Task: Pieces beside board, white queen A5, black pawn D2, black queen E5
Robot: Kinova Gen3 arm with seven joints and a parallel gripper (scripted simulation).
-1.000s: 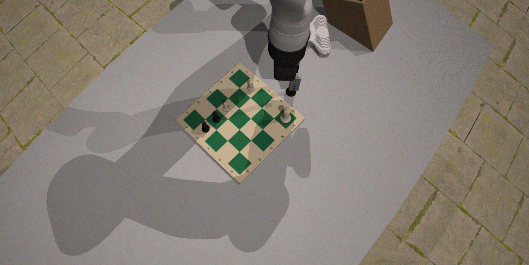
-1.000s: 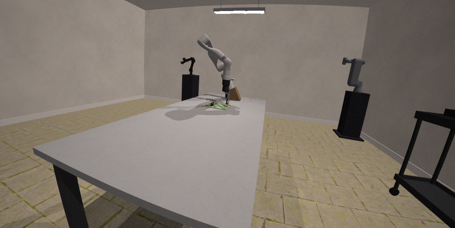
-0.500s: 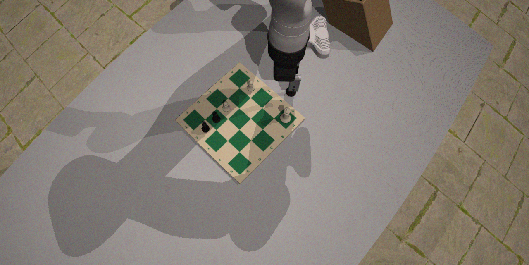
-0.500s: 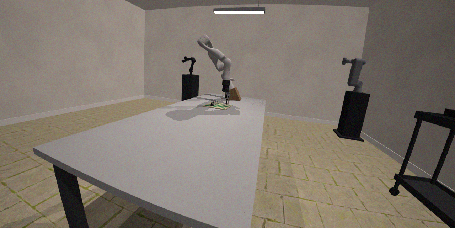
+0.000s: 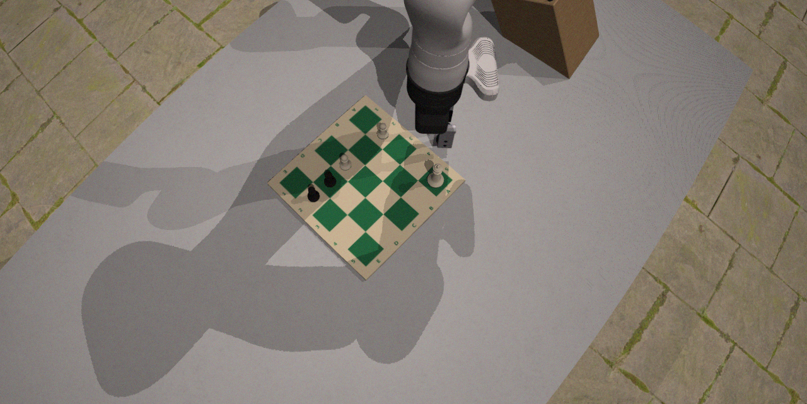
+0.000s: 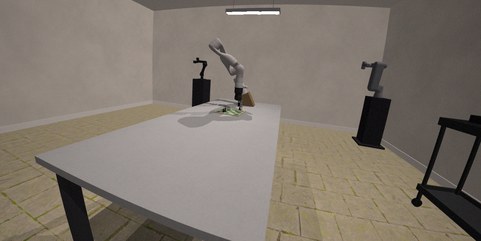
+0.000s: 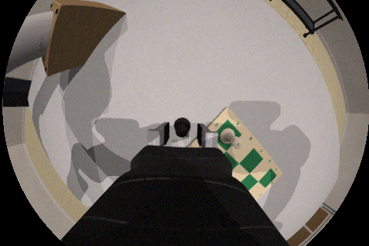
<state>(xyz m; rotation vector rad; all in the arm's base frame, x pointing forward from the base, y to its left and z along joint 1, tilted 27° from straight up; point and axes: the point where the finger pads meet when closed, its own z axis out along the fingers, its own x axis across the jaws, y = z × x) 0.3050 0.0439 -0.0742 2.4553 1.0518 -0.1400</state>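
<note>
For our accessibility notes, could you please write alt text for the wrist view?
The open gripper straddles a black piece standing on the grey table, just off the corner of the green chessboard, where a white piece stands.

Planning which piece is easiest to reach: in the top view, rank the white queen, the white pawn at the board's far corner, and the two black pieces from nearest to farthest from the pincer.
From the open pincer, beside the board's edge:
1. White queen, on the corner square just below it.
2. White pawn, to its left near the far corner.
3. The black pieces and, across the board on the left side; the first is slightly nearer.
</note>
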